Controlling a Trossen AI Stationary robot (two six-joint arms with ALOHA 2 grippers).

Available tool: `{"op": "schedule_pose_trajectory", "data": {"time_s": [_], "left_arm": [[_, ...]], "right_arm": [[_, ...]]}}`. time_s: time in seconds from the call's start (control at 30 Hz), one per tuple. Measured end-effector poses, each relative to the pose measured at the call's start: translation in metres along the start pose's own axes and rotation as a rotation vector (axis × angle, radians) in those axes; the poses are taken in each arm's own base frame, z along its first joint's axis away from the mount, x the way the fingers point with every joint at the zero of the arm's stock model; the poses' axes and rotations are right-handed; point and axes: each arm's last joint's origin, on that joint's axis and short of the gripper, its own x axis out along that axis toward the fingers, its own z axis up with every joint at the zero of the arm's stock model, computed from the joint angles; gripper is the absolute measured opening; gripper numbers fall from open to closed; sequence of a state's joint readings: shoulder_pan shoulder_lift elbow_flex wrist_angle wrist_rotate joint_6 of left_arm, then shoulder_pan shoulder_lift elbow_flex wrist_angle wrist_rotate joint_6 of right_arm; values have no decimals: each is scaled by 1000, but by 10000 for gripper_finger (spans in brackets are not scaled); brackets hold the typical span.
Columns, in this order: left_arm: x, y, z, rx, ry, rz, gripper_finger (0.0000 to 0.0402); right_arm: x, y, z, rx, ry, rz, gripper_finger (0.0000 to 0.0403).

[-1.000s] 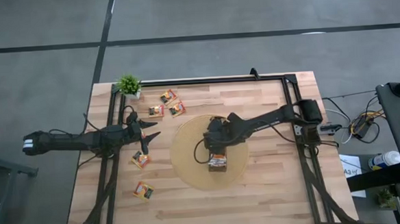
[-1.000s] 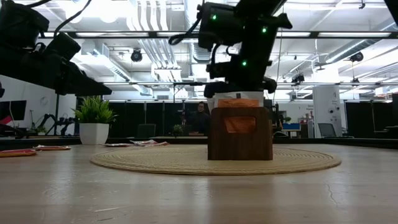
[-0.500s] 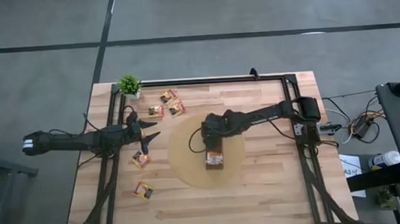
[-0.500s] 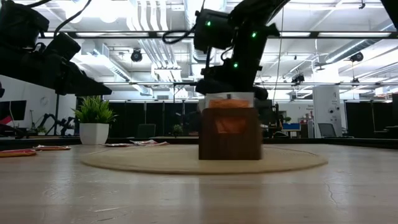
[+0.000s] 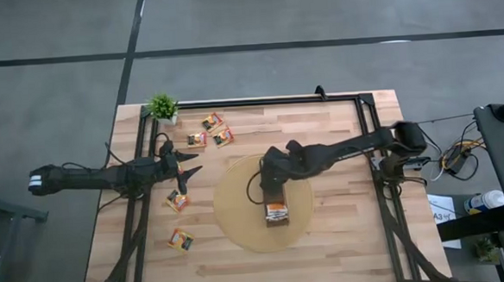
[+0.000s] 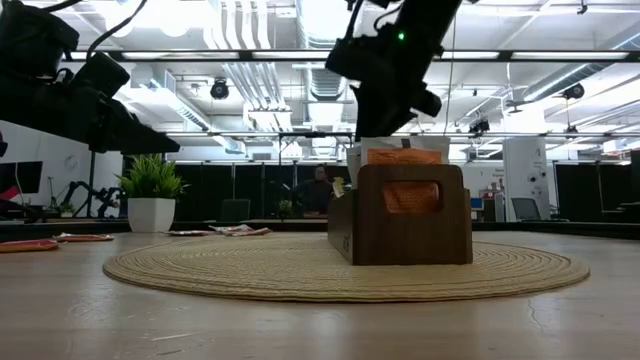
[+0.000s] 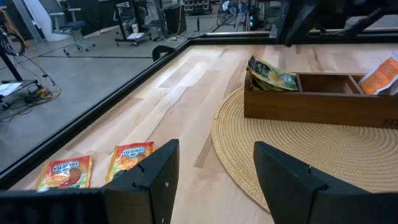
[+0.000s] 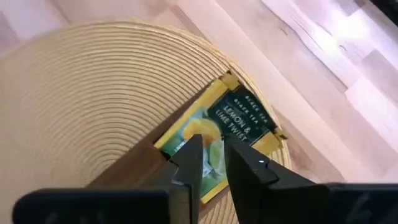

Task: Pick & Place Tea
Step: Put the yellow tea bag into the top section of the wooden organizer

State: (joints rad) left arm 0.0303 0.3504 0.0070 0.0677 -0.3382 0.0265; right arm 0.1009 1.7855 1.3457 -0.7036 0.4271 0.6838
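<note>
Dark-green lemon-and-lime sachet [image 8: 219, 132] stands in your wooden box's [image 5: 275, 210] end on the woven mat [image 5: 239, 219]; right gripper [image 8: 210, 163] jaws nearly closed over it, grip uncertain; left gripper [image 5: 184, 164] jaws spread, empty; five sachets [image 5: 180, 240] on tabletop [image 5: 344, 248].

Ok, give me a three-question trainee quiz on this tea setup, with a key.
1. True or false: the left tool holds a sachet.
2. How many loose sachets lie on the table, off the round mat?
3. The right tool is over: A the wooden box on the mat; B the loose sachets; C bare wood.

Key: 1 false, it is open and empty, beside the mat; 2 five; 3 A.
</note>
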Motion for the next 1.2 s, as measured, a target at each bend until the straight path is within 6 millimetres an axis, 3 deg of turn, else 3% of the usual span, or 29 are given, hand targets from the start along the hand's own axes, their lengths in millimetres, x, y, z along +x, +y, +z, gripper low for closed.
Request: {"op": "schedule_pose_trajectory", "data": {"time_s": [0.1,0.2,0.4,0.53,0.67,0.8,0.97,1.03,1.2], "left_arm": [[0,0,0,0,0,0,202],[0,0,0,0,0,0,202],[0,0,0,0,0,0,202],[0,0,0,0,0,0,202],[0,0,0,0,0,0,202],[0,0,0,0,0,0,202],[0,0,0,0,0,0,202],[0,0,0,0,0,0,202],[0,0,0,0,0,0,202]], "right_arm": [[-3,2,-1,-2,-9,7,64],[7,3,-6,-2,8,-13,65],[63,12,-25,-11,90,-28,66],[86,11,-29,-8,139,-43,65],[76,9,-25,-1,124,-30,59],[44,1,-18,-9,86,-23,47],[-4,-3,-2,39,-106,-9,37],[-2,-3,-4,46,-109,-25,36],[31,0,-24,51,19,-36,34]]}}
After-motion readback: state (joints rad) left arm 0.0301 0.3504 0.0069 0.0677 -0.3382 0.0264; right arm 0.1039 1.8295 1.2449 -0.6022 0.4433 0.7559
